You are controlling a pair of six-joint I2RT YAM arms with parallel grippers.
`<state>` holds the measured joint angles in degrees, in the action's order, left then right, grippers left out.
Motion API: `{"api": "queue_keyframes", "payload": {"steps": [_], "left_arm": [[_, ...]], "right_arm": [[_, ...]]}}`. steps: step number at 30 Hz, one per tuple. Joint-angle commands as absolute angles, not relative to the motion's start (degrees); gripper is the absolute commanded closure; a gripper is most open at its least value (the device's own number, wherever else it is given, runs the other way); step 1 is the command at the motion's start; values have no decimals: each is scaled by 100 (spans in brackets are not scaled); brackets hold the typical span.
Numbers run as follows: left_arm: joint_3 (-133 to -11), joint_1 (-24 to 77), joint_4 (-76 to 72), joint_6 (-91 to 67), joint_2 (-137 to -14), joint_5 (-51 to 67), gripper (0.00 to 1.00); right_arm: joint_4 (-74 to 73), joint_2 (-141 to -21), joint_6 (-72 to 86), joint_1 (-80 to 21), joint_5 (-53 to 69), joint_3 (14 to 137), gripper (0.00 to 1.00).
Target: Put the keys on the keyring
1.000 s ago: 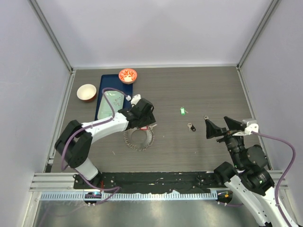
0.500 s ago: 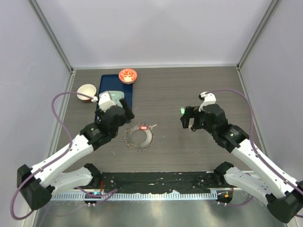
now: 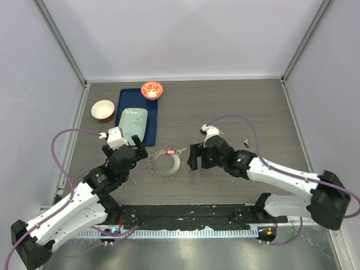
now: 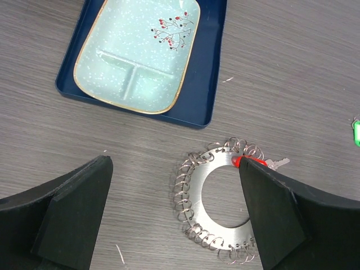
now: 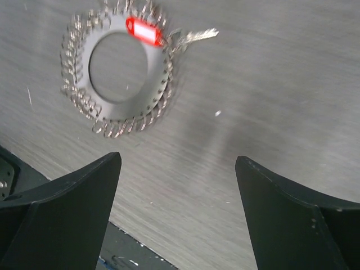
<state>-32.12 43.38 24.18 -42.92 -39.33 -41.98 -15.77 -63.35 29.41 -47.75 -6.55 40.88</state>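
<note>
The keyring (image 3: 156, 166), a flat silver disc fringed with wire loops, lies on the table between my two arms. A red-headed key (image 3: 171, 151) rests on its far rim, blade pointing right; the wrist views also show this key (image 4: 238, 162) (image 5: 143, 31). My left gripper (image 3: 125, 150) hovers open just left of the ring (image 4: 199, 188), with nothing between its fingers. To the ring's right, my right gripper (image 3: 197, 157) is open and empty, the ring (image 5: 159, 79) ahead of it. A green key (image 4: 356, 134) lies further right. A dark key (image 3: 246, 141) lies beyond the right arm.
A blue tray (image 3: 151, 115) holding a pale green divided plate (image 3: 131, 121) sits behind the left gripper. A tan bowl (image 3: 103, 109) and a red-patterned bowl (image 3: 152, 89) stand at the back left. The black mounting rail (image 3: 185, 214) runs along the near edge.
My left gripper opened and drew back to the near left, leaving the red key on the ring. The right arm swung left from the table's right side to beside the ring.
</note>
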Motion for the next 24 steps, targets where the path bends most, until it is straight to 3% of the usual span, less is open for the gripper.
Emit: {"api": "queue_keyframes", "payload": {"steps": [1, 12, 24], "left_arm": [[-3120, 4324, 2180, -4096, -3700, -4298, 0], [-3006, 4324, 2189, -4087, -3647, -4157, 0], [-2901, 4333, 1882, -4034, -3911, -4078, 0]], "right_arm": [[-915, -7144, 3682, -5457, -1256, 4333, 13], [-176, -8411, 4218, -6011, -1125, 4807, 59], [-35, -9158, 4395, -6064, -888, 4930, 68]]}}
